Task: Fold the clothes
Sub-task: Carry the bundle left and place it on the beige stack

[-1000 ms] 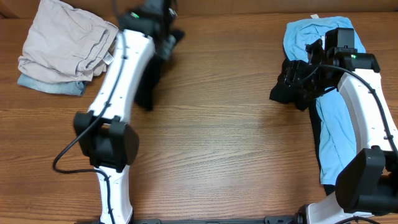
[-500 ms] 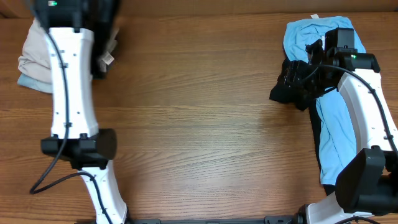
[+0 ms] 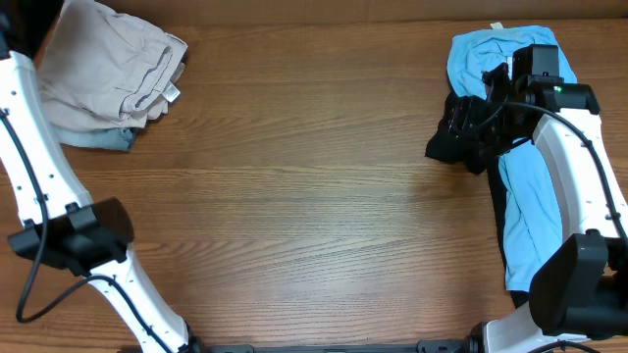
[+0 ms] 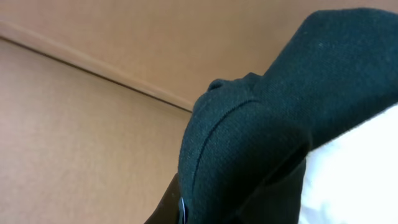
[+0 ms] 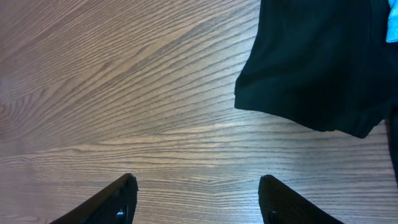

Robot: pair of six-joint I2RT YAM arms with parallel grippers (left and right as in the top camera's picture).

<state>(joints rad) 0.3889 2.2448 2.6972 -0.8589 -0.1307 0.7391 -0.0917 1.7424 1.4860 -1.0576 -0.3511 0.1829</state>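
Note:
My left gripper [image 3: 20,22] is at the far left corner of the overhead view, mostly past the frame edge. In the left wrist view a dark garment [image 4: 280,124] fills the space in front of the camera and hides the fingers; it is held off the table. My right gripper [image 5: 199,202] is open and empty, low over bare wood just beside a black garment [image 5: 317,62]. In the overhead view that black garment [image 3: 453,137] lies bunched at the right, next to a light blue garment [image 3: 525,216].
A folded beige pile [image 3: 108,64] rests on a blue-grey piece [image 3: 93,139] at the back left. The wooden table [image 3: 314,196] stretches between the arms. A brown wall [image 4: 93,93] shows behind the left gripper.
My left arm has swung left from the table's back middle to the far left corner, carrying the dark garment past the beige pile. The right arm has not moved.

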